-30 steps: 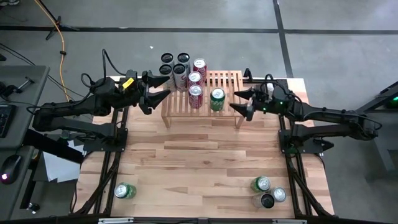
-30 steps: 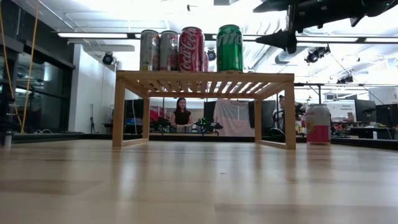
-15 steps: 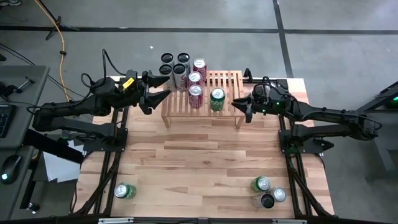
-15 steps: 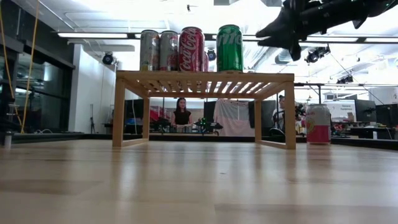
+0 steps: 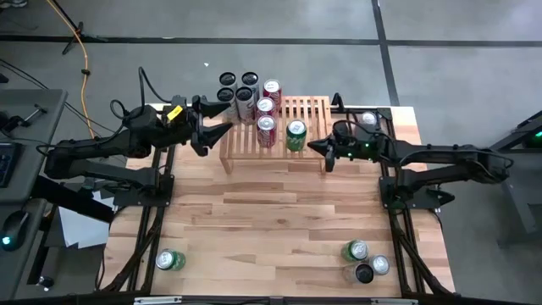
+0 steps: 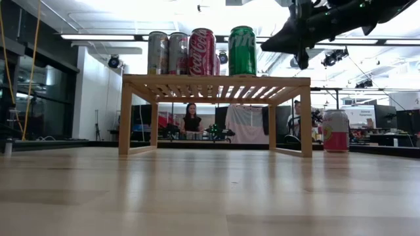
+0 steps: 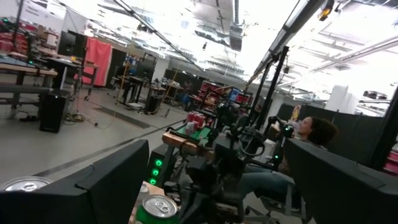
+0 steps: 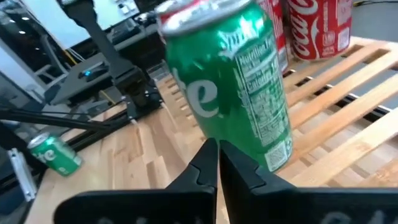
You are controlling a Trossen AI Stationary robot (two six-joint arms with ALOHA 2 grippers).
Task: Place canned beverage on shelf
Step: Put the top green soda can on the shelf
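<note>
The light-wood shelf point(image 5: 309, 110) stands at the table's far side and carries a green can point(image 5: 295, 134), three red cans point(image 5: 266, 127) and four silver cans point(image 5: 246, 99) on its slatted top point(image 6: 216, 82). My right gripper point(image 5: 325, 158) is shut and empty; it hovers above the shelf's right near corner, right of the green can point(image 8: 236, 87) and apart from it in the low view point(image 6: 298, 60). My left gripper point(image 5: 222, 119) is open and empty at the shelf's left end.
The four silver cans have black tops and stand at the shelf's left end. A pink can point(image 6: 335, 131) stands on the table right of the shelf. A green can point(image 5: 170, 259) stands near the left front corner, and three cans point(image 5: 364, 261) near the right front corner. People sit beyond the table.
My right gripper has shut its fingers, which stood wide open a second ago. It has moved a little toward the table's left and near edges, along the shelf's right end, and its tips have turned downward. The green can stays upright on the shelf.
</note>
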